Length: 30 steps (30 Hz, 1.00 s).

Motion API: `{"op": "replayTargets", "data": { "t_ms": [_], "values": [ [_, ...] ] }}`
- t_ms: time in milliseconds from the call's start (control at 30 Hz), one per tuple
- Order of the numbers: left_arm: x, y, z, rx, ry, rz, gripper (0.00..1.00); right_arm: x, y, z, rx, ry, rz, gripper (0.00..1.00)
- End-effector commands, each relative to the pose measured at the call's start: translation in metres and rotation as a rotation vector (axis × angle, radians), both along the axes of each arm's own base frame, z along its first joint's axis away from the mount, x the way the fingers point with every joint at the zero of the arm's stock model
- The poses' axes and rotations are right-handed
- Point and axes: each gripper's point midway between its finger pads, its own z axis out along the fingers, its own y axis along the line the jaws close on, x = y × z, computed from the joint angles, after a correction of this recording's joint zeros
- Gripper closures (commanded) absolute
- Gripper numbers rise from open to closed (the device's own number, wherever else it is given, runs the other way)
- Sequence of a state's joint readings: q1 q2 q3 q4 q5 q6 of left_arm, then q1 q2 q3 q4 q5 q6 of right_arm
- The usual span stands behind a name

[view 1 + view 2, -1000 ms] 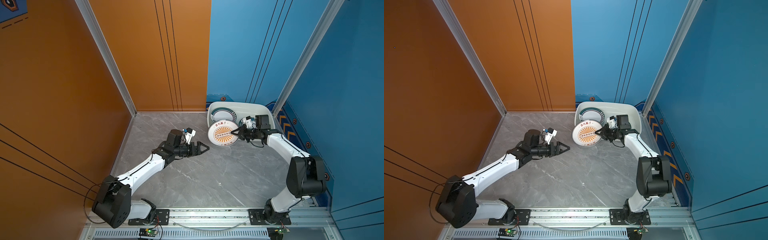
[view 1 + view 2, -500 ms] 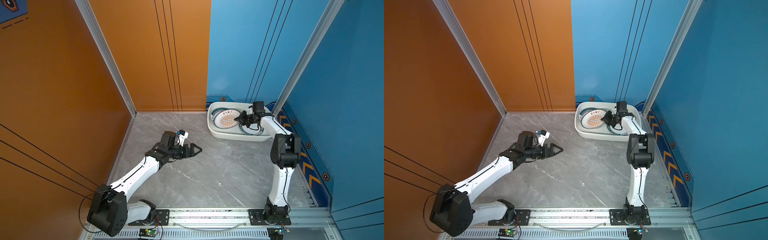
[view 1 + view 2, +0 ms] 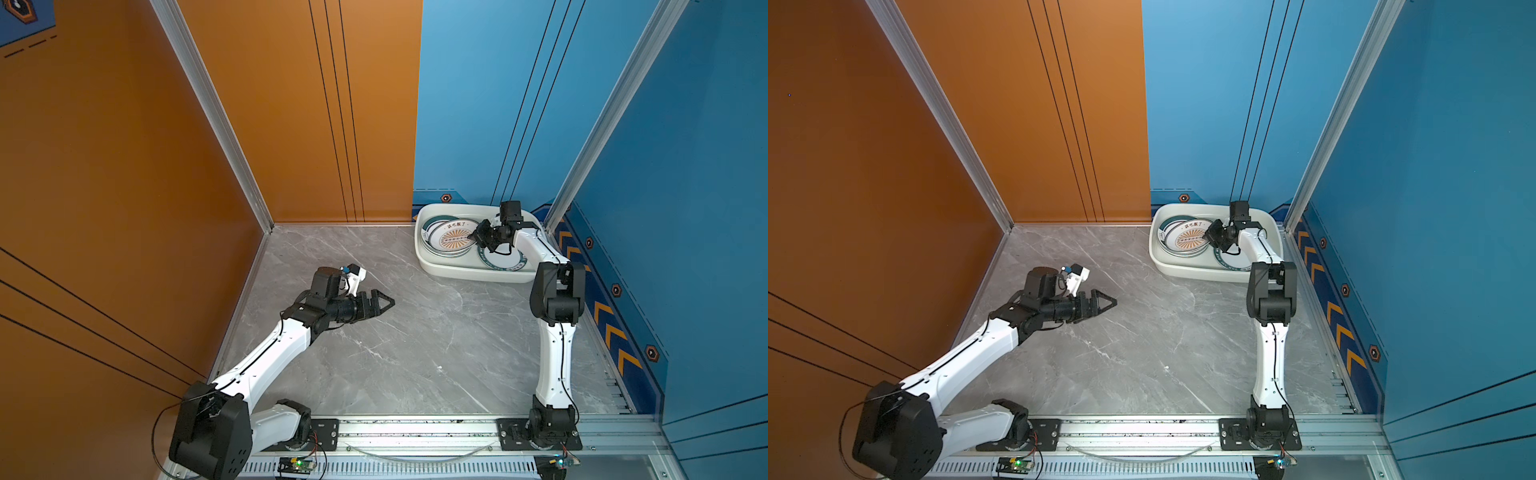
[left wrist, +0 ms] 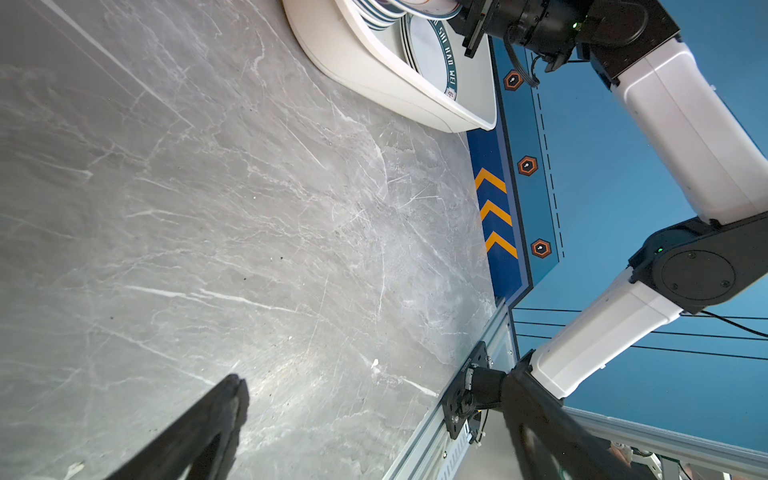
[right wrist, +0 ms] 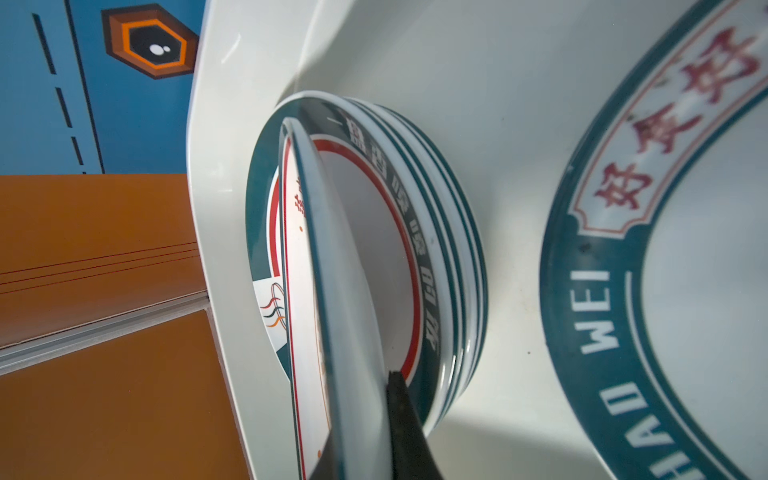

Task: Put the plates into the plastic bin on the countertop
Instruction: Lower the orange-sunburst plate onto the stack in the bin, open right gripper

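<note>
Pinching the sunburst plate (image 3: 451, 240) by its rim, the right gripper (image 3: 473, 237) holds it tilted over the stacked plates (image 3: 429, 226) in the plastic bin (image 3: 457, 272). The left gripper (image 3: 384, 301) hangs open above the countertop (image 3: 415, 353)

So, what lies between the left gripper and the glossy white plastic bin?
Nothing: both top views show only bare grey marble countertop between left gripper and white plastic bin.

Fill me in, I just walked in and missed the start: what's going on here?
The right pincer is shut on the rim of the sunburst plate, holding it tilted over a stack of plates inside the plastic bin. Another plate lies beside the stack. The left pincer hangs open and empty above the countertop, where no plates are visible.
</note>
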State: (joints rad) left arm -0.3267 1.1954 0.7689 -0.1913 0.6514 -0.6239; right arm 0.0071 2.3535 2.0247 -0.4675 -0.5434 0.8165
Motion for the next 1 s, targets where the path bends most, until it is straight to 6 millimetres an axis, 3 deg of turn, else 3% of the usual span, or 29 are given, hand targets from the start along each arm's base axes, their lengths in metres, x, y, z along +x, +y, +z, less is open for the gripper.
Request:
{"op": "replayTargets", "data": {
  "t_ms": [0, 233, 600, 967],
  "values": [
    [-0.009, 0.002, -0.002, 0.000, 0.008, -0.021, 0.02, -0.001, -0.003, -0.005, -0.024, 0.025, -0.004, 0.88],
    [-0.011, 0.003, -0.004, 0.001, 0.017, -0.023, 0.02, -0.007, -0.006, -0.010, -0.076, 0.039, 0.010, 0.73],
    [-0.014, 0.004, -0.004, 0.006, 0.022, -0.024, 0.02, -0.015, -0.011, -0.013, -0.168, 0.062, 0.023, 0.58],
    [-0.017, 0.006, -0.005, 0.011, 0.028, -0.027, 0.02, -0.024, -0.006, -0.019, -0.313, 0.096, 0.060, 0.53]
  ]
}}
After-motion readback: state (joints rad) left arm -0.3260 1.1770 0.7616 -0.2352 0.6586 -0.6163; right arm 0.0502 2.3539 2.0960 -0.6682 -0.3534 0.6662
